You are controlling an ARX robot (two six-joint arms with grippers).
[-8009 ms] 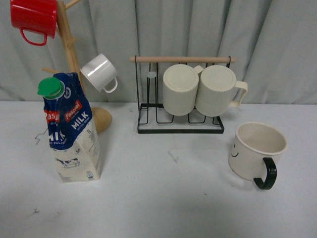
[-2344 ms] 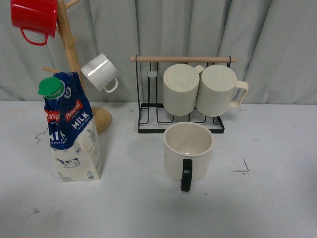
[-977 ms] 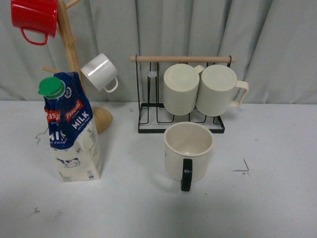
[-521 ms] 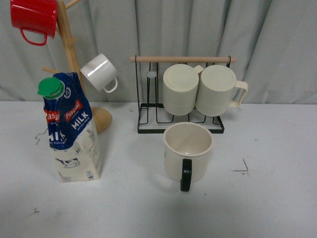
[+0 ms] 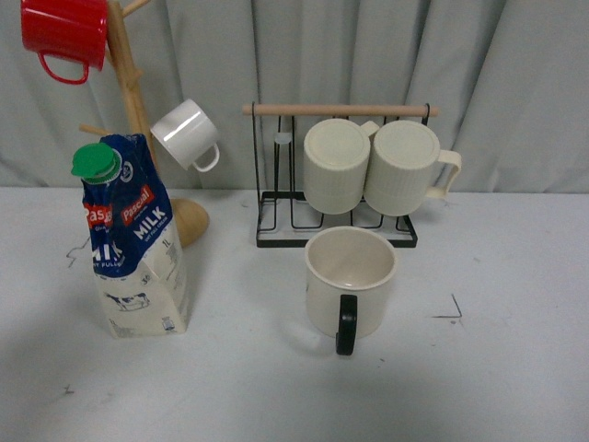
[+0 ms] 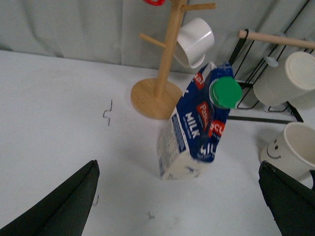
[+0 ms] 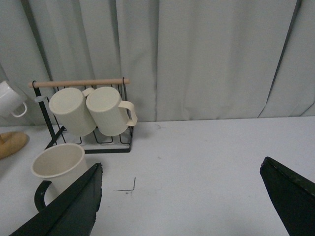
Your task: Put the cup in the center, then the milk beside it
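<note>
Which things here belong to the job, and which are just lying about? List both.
For the job: cup, milk, center.
Lying about: red mug, white mug, mug tree, ribbed mugs, rack.

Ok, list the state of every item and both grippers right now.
cup: upright, empty, handle toward the front camera.
milk: upright, green cap on.
ribbed mugs: two, hanging sideways on the wire rack.
white mug: hanging on the wooden tree.
red mug: hanging near the tree's top.
left gripper: open, holding nothing.
right gripper: open, holding nothing.
</note>
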